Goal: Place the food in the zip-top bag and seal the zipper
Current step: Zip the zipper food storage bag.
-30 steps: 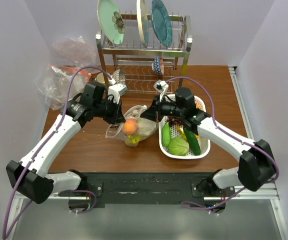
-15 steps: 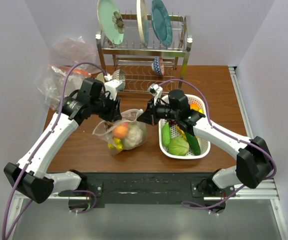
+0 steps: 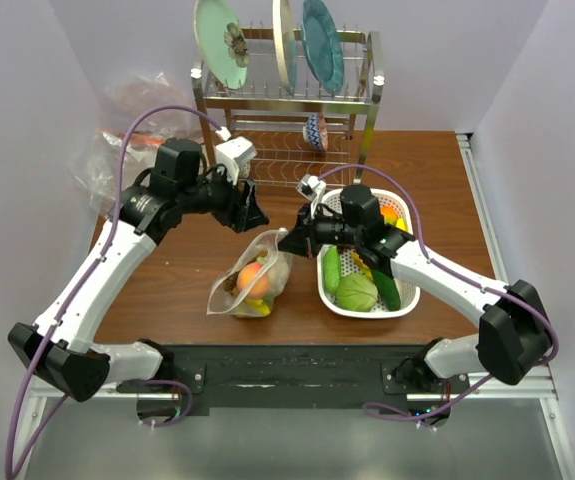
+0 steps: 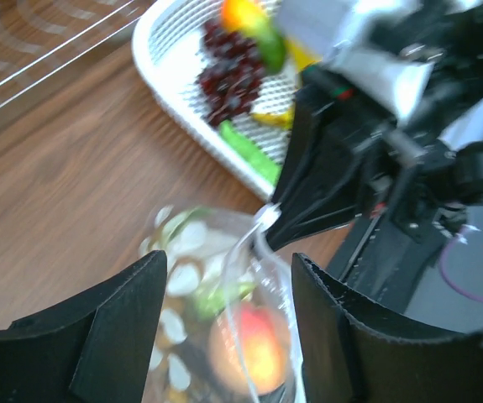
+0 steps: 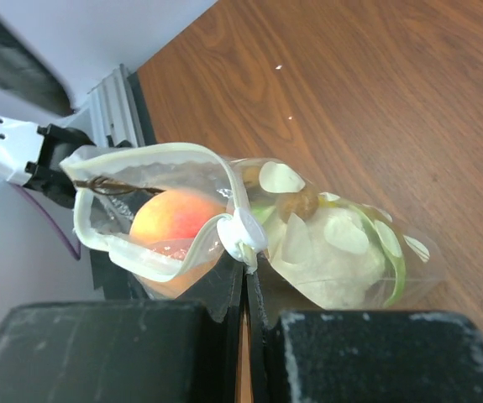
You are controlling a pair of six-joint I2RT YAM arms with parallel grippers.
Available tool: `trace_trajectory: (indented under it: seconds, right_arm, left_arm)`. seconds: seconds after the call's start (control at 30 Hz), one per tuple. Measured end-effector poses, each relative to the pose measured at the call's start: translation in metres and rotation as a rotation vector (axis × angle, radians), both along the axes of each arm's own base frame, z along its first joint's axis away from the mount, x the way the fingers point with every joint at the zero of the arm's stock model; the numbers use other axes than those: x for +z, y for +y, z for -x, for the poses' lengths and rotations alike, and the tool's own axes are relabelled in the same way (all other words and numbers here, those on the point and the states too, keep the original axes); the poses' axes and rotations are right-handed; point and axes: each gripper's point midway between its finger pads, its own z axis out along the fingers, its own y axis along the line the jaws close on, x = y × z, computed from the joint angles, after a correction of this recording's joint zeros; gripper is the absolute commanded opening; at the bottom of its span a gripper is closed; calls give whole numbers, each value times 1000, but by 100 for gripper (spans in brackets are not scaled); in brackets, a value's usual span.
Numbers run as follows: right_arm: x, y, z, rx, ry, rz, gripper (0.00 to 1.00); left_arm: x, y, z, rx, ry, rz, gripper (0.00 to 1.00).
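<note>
The zip-top bag (image 3: 251, 281) is clear with white dots and slumps on the table, holding food: an orange-pink peach (image 5: 174, 220), a pale green-white piece (image 5: 335, 253) and something yellow low down. My right gripper (image 5: 245, 281) is shut on the zipper (image 5: 243, 232) at the bag's mouth edge, where a white clip sits. To the left of that pinch the mouth gapes open. My left gripper (image 3: 252, 212) hangs open just above and behind the bag, touching nothing. In the left wrist view the peach (image 4: 254, 346) shows between its spread fingers (image 4: 123, 327).
A white basket (image 3: 323, 285) with green vegetables, dark grapes (image 4: 228, 71) and other food stands right of the bag. Behind is a metal dish rack (image 3: 287, 100) with plates. A heap of clear plastic (image 3: 117, 150) lies at the back left.
My left gripper has opened and let go of the bag's edge, then drawn up and to the right. The bag has sagged toward the front, held now only by the right gripper.
</note>
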Motion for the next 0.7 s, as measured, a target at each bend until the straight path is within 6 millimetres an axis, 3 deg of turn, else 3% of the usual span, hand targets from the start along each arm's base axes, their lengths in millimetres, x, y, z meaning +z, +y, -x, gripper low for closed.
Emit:
trace_trajectory:
  seconds: [0.37,0.7]
  right_arm:
    - [11,2,6,28,20,-7,0]
    - [27,5,10,35,74,-33,0]
  left_arm:
    - [9,-30,11,-205,-28,126,52]
    - [-6,-45,24,-290,-17,131,43]
